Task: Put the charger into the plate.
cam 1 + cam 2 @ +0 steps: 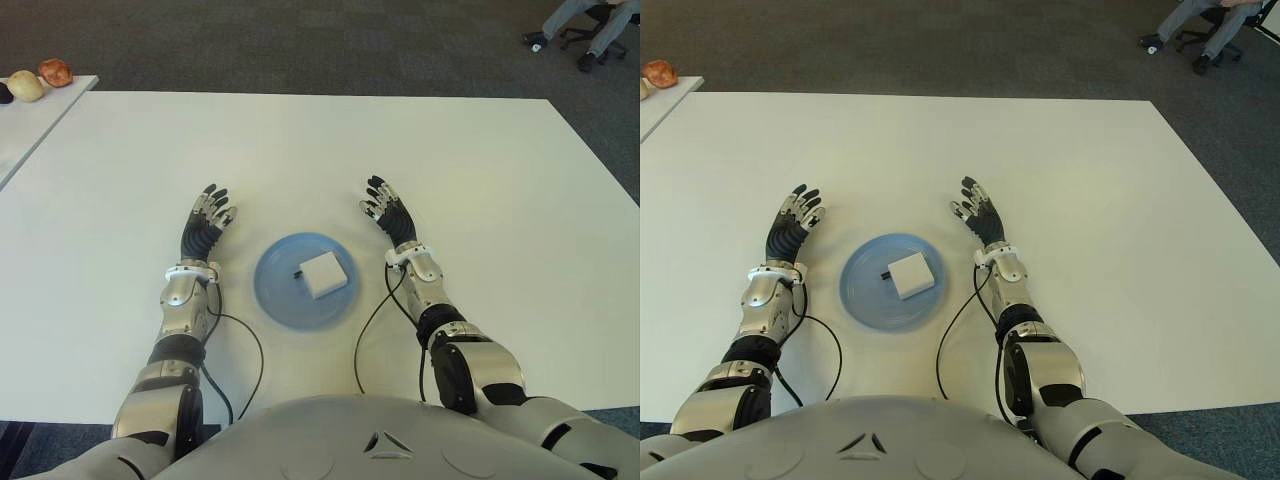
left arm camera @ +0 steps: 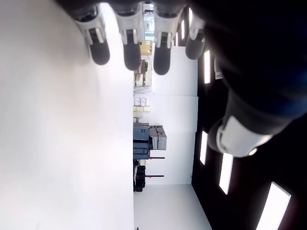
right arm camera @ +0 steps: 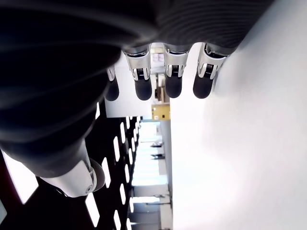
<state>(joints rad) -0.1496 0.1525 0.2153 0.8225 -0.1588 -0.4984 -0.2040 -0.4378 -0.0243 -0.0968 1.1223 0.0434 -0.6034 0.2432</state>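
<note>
Fingers (image 1: 215, 208) spread; charger (image 1: 324, 273) inside plate (image 1: 277, 300)

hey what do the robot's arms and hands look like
Both arms are silver-grey metal segments with black joints. The left hand and right hand have black palms and fingers with silver knuckle sections and dark rounded fingertips. A pale cuff sits at each wrist. A thin black cable loops from each forearm over the white table back toward the grey torso.
</note>
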